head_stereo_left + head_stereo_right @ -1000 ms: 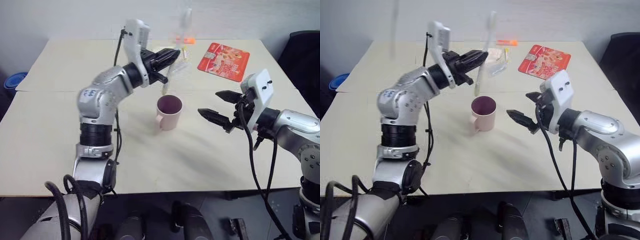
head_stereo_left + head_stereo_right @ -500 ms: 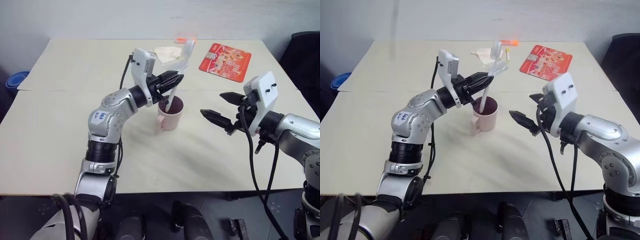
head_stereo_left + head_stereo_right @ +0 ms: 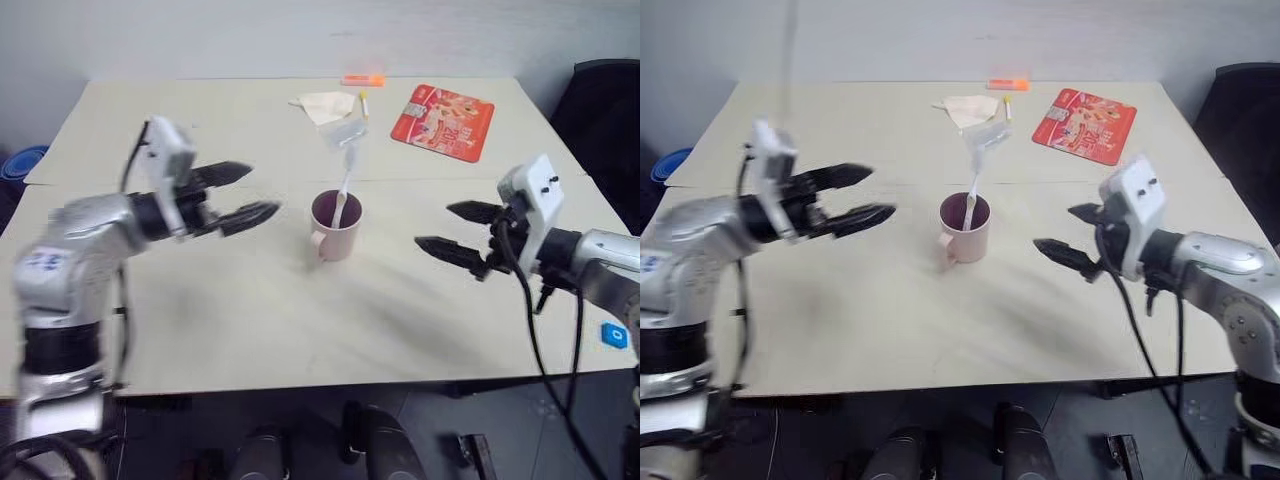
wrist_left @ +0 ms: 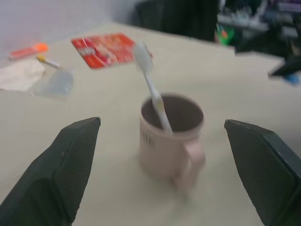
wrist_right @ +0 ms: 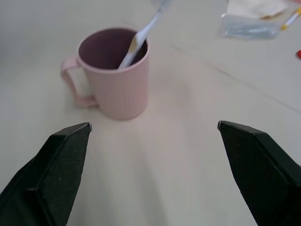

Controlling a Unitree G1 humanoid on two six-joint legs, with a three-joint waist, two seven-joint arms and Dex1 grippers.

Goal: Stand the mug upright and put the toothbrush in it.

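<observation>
The pale pink mug (image 3: 335, 229) stands upright at the middle of the table, its handle toward the front left. In it leans the white toothbrush (image 3: 345, 185), head up and tilted toward the far side, also clear in the left wrist view (image 4: 153, 89). My left gripper (image 3: 238, 193) hangs open to the left of the mug, well apart from it, with nothing between its fingers. To the right of the mug my right gripper (image 3: 458, 229) is open and empty too. Both wrist views face the mug (image 5: 115, 75).
At the far side of the table lie a red packet (image 3: 445, 107), a crumpled tissue (image 3: 325, 104), a clear wrapper (image 3: 345, 133), a small yellow stick (image 3: 364, 101) and an orange marker (image 3: 362, 79). A dark chair (image 3: 605, 105) stands at the right.
My left gripper has opened, let go of the toothbrush, which now rests in the mug, and pulled back to the left. The right gripper has shifted slightly right.
</observation>
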